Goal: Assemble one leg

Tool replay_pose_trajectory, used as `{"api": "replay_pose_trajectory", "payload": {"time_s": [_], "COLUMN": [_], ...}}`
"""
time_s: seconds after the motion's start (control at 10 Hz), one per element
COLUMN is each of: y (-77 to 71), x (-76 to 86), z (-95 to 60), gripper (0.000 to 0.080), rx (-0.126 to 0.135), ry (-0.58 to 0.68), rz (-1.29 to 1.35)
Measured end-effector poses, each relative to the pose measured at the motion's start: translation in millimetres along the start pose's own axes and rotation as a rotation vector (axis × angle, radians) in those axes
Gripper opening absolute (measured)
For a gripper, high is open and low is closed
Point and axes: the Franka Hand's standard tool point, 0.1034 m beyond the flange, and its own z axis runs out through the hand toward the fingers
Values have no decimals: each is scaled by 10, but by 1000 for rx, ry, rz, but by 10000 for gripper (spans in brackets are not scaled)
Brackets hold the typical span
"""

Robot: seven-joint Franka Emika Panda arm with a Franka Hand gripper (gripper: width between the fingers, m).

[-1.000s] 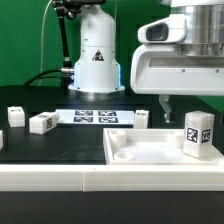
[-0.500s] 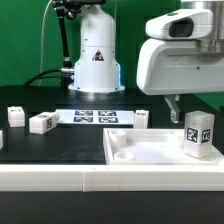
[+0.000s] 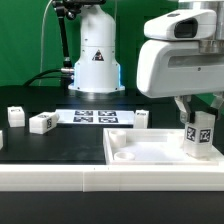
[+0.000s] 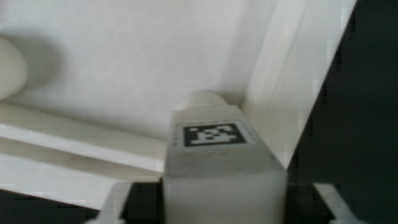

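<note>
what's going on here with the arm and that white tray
The robot arm's gripper hangs over a small white tagged leg, which stands upright in the white tray near its rim on the exterior view's right. The jaws stand on either side of the leg and are closing on it. Other small blocks lie loose on the black table, outside the tray.

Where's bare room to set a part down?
Bare table in front of the marker board, between the two small blocks and the tray. Tray's middle floor too. Crowded: tray's corner on the exterior view's right, gripper around the leg.
</note>
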Motion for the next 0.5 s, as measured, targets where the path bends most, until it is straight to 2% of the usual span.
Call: {"api": "replay_pose_trajectory", "payload": {"time_s": [0.2,0.5], "y": [4,68], "x": [0,24], "z": [0,6], "gripper": [290,290], "rx": [0,44], "ry": [0,32], "rz": [16,406]}}
